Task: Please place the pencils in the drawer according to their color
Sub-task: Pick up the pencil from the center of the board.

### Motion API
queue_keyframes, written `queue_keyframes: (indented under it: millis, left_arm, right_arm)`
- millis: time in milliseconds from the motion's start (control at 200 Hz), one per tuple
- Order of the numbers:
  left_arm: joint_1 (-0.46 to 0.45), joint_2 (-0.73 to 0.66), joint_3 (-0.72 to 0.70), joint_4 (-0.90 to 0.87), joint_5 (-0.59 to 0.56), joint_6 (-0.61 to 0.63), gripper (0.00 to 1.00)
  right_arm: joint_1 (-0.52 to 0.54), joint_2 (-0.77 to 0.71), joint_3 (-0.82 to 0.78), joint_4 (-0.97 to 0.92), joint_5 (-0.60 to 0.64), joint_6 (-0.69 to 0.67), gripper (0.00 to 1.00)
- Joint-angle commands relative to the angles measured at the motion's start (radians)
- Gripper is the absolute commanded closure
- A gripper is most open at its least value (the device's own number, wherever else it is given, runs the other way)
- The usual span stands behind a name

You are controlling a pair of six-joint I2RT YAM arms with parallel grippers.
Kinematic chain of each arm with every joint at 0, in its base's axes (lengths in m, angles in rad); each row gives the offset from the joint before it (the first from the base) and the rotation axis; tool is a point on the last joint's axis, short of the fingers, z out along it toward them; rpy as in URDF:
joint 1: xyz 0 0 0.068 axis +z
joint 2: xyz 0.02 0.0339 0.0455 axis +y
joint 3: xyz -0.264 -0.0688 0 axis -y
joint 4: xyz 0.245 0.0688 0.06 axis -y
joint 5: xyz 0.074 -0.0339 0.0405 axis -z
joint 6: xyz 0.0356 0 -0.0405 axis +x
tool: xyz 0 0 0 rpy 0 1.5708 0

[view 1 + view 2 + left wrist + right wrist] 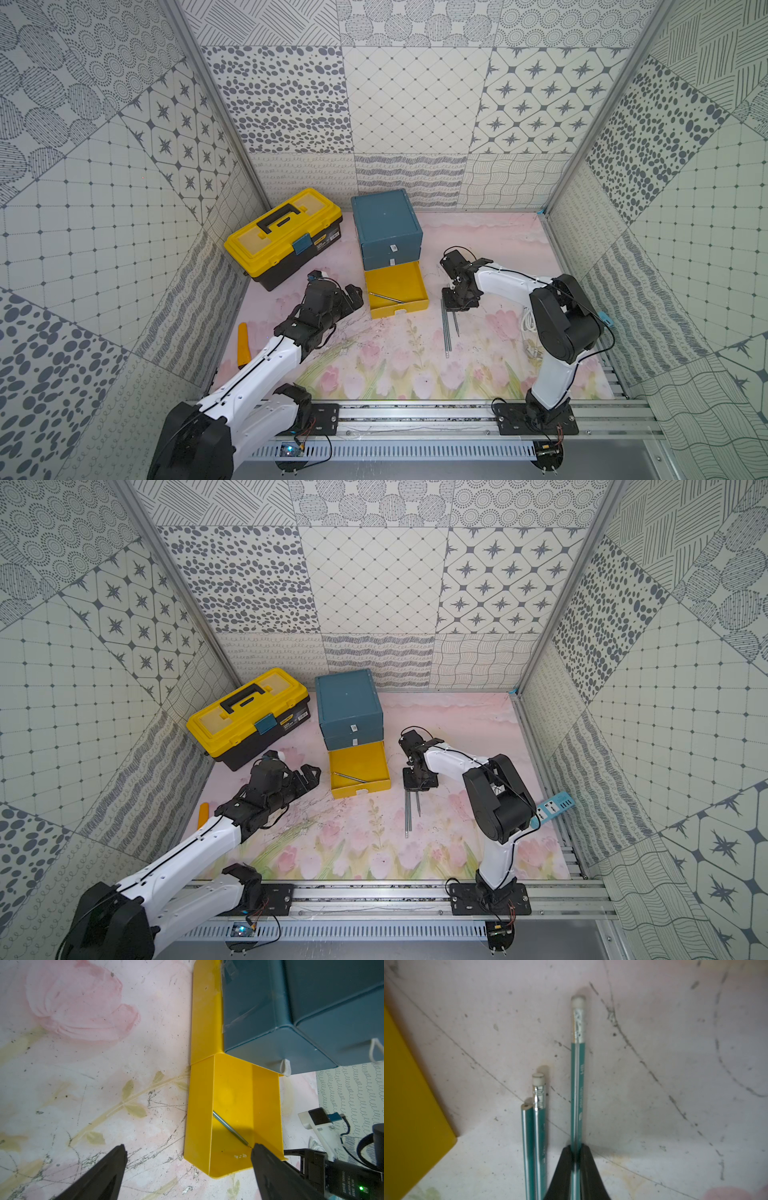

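**Gripper and Pencil Positions**

Right gripper point(576, 1148): pressed together on the held pencil point(577, 1088), a teal one, pinched between both fingers point(588, 1167) partway along its shaft. Projects straight ahead of the fingertips, white eraser end farthest out. Runs back beneath the gripper toward the arm's base in both top views point(456, 326). Sits low over the floral mat point(664, 1053); resting or just raised, cannot tell.

Two teal pencils point(536, 1142): just beside the right gripper, on the side facing the yellow drawer point(409, 1095). Parallel to the held pencil, touching each other, flat on the mat. Reach less far ahead of the fingertips than the held pencil does. Clear of the drawer wall, which stands farther out on that same side.

Left gripper point(188, 1147): fingers point(112, 1167) spread wide apart, short of the near side wall of the pulled-out yellow drawer. Both fingers over the mat, outside the drawer.

Drawer pencil point(229, 1128): diagonal on the drawer floor, beyond the left gripper's fingers. Sharpened tip at the end away from the fingertips; not touching.

Cabinet point(386, 220): ahead of the left gripper, beyond the open drawer, both blue drawers pushed in.
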Motion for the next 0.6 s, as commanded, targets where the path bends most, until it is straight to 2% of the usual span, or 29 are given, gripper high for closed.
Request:
queue_keyframes:
  millis: [0, 595]
  left_arm:
    - [0.005, 0.000, 0.000, 0.013, -0.017, 0.012, 0.01]
    - [0.005, 0.001, 0.000, 0.016, -0.015, 0.009, 0.01]
  right_arm:
    - [-0.005, 0.021, -0.047, -0.039, 0.021, -0.022, 1.00]
    - [0.000, -0.134, -0.012, -0.060, 0.066, -0.086, 1.00]
